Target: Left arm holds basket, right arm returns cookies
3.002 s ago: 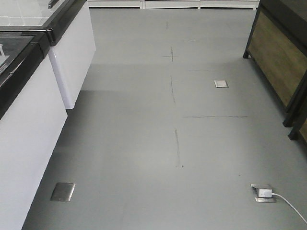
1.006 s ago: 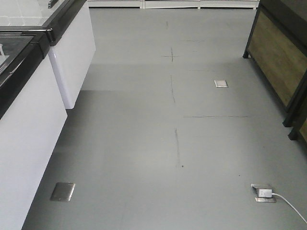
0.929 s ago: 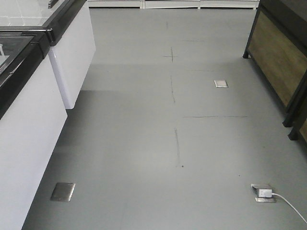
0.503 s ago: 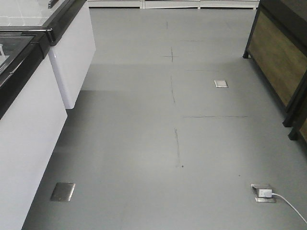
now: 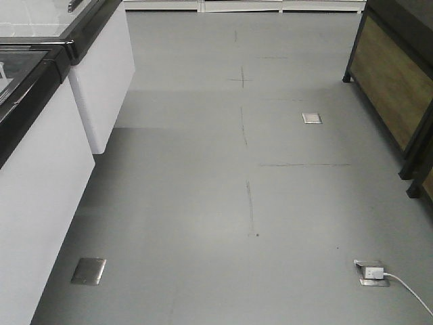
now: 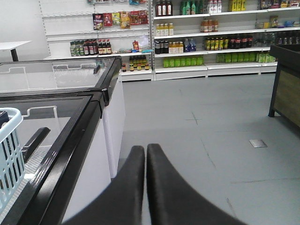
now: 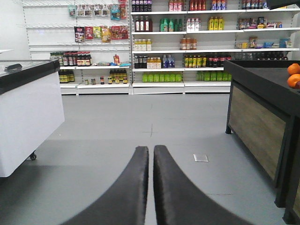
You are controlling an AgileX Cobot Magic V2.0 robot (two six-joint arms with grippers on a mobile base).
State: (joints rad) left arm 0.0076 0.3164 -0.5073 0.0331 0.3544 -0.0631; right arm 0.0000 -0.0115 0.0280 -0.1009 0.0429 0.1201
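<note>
My left gripper [image 6: 146, 149] is shut and empty, its black fingers pointing out over the grey floor beside a chest freezer. A corner of the light blue basket [image 6: 9, 150] shows at the far left of the left wrist view, resting on the freezer's glass lid, well left of the gripper. My right gripper [image 7: 151, 151] is shut and empty, pointing down the aisle toward the shelves. The cookies box is out of view. Neither arm shows in the front view.
White chest freezers with black rims [image 5: 47, 115] [image 6: 89, 122] line the left. A dark wooden stand [image 5: 396, 81] [image 7: 262, 112] with oranges [image 7: 294, 75] is on the right. Stocked shelves [image 7: 187, 42] fill the far wall. Floor sockets [image 5: 88, 270] and a plugged cable [image 5: 373, 273] lie on the floor.
</note>
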